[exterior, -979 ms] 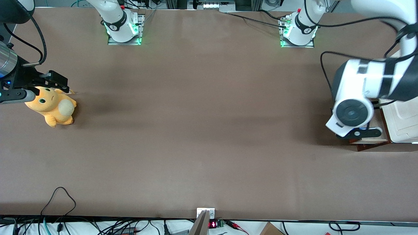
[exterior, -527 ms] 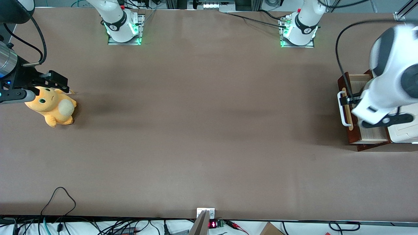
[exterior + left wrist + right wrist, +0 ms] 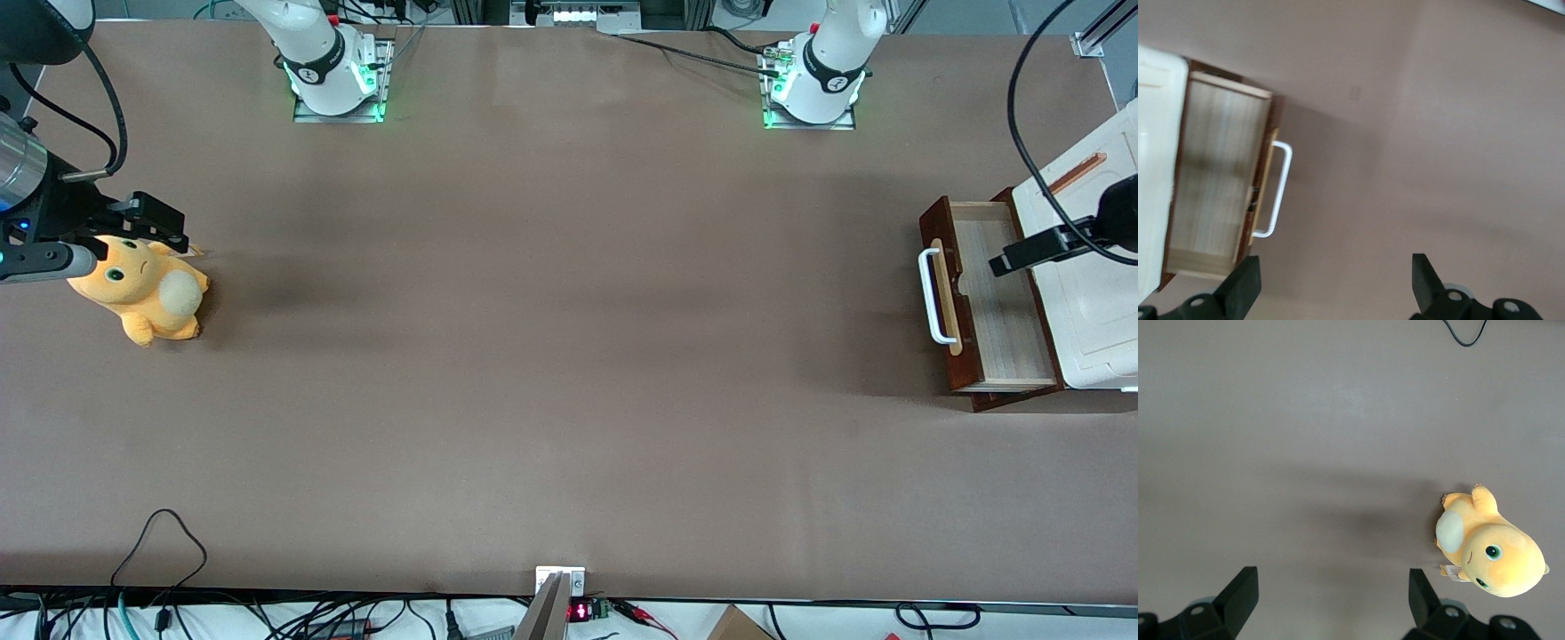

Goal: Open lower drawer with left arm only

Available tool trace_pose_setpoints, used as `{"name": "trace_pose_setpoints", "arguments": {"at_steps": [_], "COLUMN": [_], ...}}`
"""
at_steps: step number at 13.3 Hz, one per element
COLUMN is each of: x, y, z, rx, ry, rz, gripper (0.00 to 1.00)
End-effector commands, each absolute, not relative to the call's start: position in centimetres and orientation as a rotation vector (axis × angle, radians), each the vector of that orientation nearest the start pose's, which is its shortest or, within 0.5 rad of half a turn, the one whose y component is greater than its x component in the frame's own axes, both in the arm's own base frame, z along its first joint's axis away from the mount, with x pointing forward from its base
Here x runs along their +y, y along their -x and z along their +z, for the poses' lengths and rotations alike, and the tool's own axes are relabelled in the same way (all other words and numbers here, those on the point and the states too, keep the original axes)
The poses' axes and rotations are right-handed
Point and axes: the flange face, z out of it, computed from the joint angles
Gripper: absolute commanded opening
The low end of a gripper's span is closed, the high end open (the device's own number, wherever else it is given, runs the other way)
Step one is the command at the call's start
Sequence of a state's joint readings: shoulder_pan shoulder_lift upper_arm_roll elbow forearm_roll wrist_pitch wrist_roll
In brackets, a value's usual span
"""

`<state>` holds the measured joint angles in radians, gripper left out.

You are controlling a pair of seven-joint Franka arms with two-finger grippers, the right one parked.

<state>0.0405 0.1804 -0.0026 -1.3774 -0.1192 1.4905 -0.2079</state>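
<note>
The lower drawer (image 3: 1003, 307) stands pulled out of the white-topped cabinet (image 3: 1089, 302) at the working arm's end of the table. Its pale wood inside lies bare, and its white bar handle (image 3: 930, 298) faces the middle of the table. In the left wrist view the drawer (image 3: 1211, 180) and handle (image 3: 1278, 190) lie well below my gripper (image 3: 1331, 293). The gripper is open, its black fingertips (image 3: 1241, 287) wide apart with only table between them. It hangs high above the table in front of the drawer, touching nothing. Only a black end piece of the left arm (image 3: 1036, 249) shows over the drawer.
A yellow plush toy (image 3: 142, 289) lies at the parked arm's end of the table. The two arm bases (image 3: 809, 80) stand along the edge farthest from the front camera. A black cable loop (image 3: 160, 533) lies near the front edge.
My left arm has drawn up and away from the drawer's handle, mostly leaving the front view. The drawer stays pulled out where it was half a second ago.
</note>
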Motion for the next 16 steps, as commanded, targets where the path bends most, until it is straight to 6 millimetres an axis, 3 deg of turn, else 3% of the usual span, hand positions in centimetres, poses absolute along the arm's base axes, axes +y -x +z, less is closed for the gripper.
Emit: {"name": "trace_pose_setpoints", "arguments": {"at_steps": [1, 3, 6, 12, 14, 16], "x": [-4.6, -5.7, -5.2, -3.6, -3.1, -3.0], "y": [-58.9, -57.9, -57.5, -55.1, -54.5, -54.4], "z": [60.7, 60.3, 60.7, 59.4, 60.3, 61.4], "rx": [-0.113, 0.031, -0.036, -0.044, 0.1, 0.078], "ry": [3.209, 3.174, 3.182, 3.187, 3.187, 3.188], "rz": [0.108, 0.129, 0.124, 0.056, 0.074, 0.07], "gripper": [1.0, 1.0, 1.0, 1.0, 1.0, 1.0]}}
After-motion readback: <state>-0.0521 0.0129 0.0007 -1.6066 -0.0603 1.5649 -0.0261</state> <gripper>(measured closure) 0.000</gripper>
